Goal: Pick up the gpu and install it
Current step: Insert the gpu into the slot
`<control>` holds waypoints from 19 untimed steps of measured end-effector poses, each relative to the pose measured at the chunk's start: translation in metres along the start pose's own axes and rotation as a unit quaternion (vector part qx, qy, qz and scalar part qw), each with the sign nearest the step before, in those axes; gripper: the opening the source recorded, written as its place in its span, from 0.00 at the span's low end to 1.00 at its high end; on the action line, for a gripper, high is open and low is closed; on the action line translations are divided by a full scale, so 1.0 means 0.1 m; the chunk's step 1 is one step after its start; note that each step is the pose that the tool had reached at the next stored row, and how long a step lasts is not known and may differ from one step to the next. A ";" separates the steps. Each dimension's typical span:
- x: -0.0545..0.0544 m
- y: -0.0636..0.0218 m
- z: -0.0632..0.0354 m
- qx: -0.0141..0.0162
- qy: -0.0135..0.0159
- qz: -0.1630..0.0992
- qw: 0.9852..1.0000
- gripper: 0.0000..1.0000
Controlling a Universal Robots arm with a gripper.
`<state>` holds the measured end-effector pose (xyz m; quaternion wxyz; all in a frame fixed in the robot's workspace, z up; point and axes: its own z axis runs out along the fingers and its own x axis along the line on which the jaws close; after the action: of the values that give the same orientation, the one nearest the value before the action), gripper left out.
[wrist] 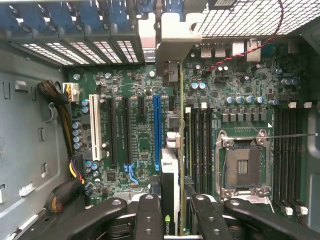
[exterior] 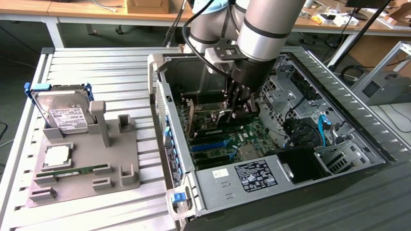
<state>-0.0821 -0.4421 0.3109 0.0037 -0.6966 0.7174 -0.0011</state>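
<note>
Down inside the case point(exterior: 168, 144) with the gripper point(wrist: 175, 200), jaws pinched on the gpu point(wrist: 170, 167), held edge-on over the motherboard point(wrist: 140, 90). Sat just beside the long blue slot point(wrist: 156, 130), bracket point(wrist: 172, 40) up against the rear slot covers point(wrist: 100, 50); couldn't tell whether lined up with a slot or already touching one. Plenty to go wrong from there: could have landed on bare board beside the slot if pressed down off-line, bending the edge contacts or scraping components. Could have snagged the bracket on the rear frame and tilted in the grip. Could also have caught the red-and-black wire point(wrist: 240, 51) close by the bracket. Needed a straight, square push, nothing skewed.
</note>
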 end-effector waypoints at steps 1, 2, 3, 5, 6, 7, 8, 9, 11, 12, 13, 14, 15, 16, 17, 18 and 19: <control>0.00 0.000 0.000 0.000 0.000 0.000 1.000 0.27; 0.00 0.000 0.000 0.000 0.000 0.000 1.000 0.27; 0.00 0.000 0.001 0.000 0.000 0.000 1.000 0.27; 0.01 0.000 0.003 0.000 0.000 0.000 1.000 0.27; 0.02 -0.001 0.002 0.000 0.000 0.000 1.000 0.27; 0.03 -0.001 0.002 0.000 0.000 0.000 1.000 0.27; 0.04 -0.001 0.002 0.000 0.000 0.000 1.000 0.27; 0.04 -0.001 0.003 0.000 0.000 0.000 1.000 0.27; 0.04 -0.001 0.024 0.000 0.000 0.000 1.000 0.27; 0.04 -0.001 0.058 0.000 0.000 0.000 1.000 0.27; 0.04 -0.001 0.074 0.000 0.000 0.000 1.000 0.27; 0.04 -0.001 0.078 0.000 0.000 0.000 1.000 0.27; 0.04 -0.001 0.077 0.000 0.000 0.000 1.000 0.27; 0.04 -0.001 0.077 0.000 0.000 0.000 1.000 0.27; 0.06 -0.002 0.078 0.000 0.000 0.000 1.000 0.27; 0.07 -0.001 0.078 0.000 0.000 0.000 1.000 0.27; 0.09 -0.001 0.078 0.000 0.000 0.000 1.000 0.27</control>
<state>-0.0822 -0.4506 0.3031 0.0038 -0.6966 0.7174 -0.0011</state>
